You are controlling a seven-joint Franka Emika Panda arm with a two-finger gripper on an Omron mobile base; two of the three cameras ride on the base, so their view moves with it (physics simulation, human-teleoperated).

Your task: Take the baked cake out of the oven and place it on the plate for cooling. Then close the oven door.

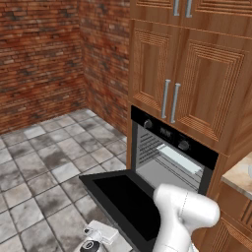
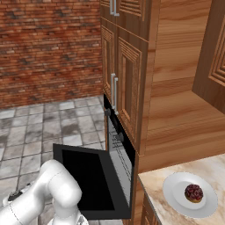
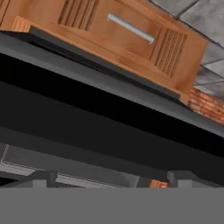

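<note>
- While I watched from the right base view, the cake (image 2: pixel 194 193), a small dark reddish-brown lump, sat on the plate (image 2: pixel 173 196), a little right of the plate's middle.
- That white plate rested on the pale marbled tabletop (image 2: pixel 216 170), to the right of the oven (image 1: pixel 170 162) and near its front edge.
- I saw the oven door (image 1: pixel 125 199) hanging open, dropped flat toward the floor, its glossy black panel facing up in both base views.
- Inside the oven, the grey ribbed walls and a wire rack showed, and a pale flat tray (image 1: pixel 179 158) lay on the rack toward the back.
- Two round knobs and a small display sat on the black control strip (image 1: pixel 165 132) above the opening.
- Brown wooden cabinet doors (image 1: pixel 189 83) with vertical silver handles stood above the oven.
- My arm's white elbow (image 1: pixel 189 209) bulked up in front of the open door, at the near right in the left base view.
- From the hand view, the end effector (image 3: pixel 111 179) had its two dark fingertips (image 3: pixel 41 178) spread wide apart, with nothing between them.
- Beyond those tips I saw the long dark edge of the oven door running across the hand view, with a wooden drawer front (image 3: pixel 109 33) and its silver bar handle past it.
- Grey floor tiles (image 1: pixel 54 162) and red brick walls (image 1: pixel 39 54) lay to the left of the oven.
</note>
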